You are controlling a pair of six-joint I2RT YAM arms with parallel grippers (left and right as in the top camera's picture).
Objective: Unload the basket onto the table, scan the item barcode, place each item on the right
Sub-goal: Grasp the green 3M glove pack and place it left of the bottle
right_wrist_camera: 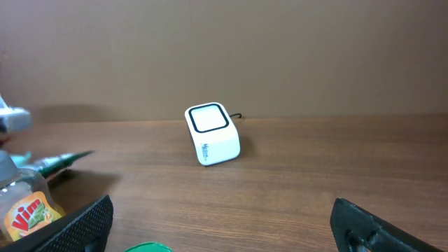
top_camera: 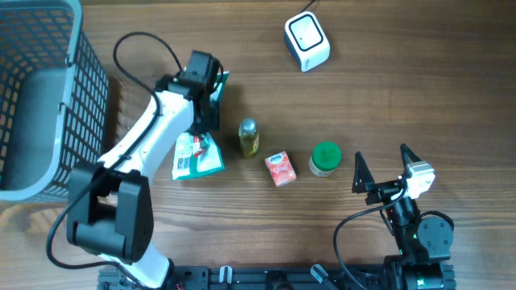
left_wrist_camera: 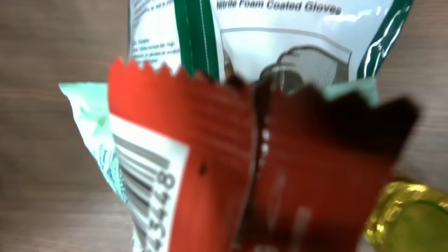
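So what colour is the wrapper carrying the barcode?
Red wrapper, with a white barcode panel; best seen from the left wrist.

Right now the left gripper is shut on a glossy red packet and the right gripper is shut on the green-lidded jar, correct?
No: the right gripper stands open and empty beside the green-lidded jar, as the overhead view shows. The left gripper is indeed shut on the glossy red packet.
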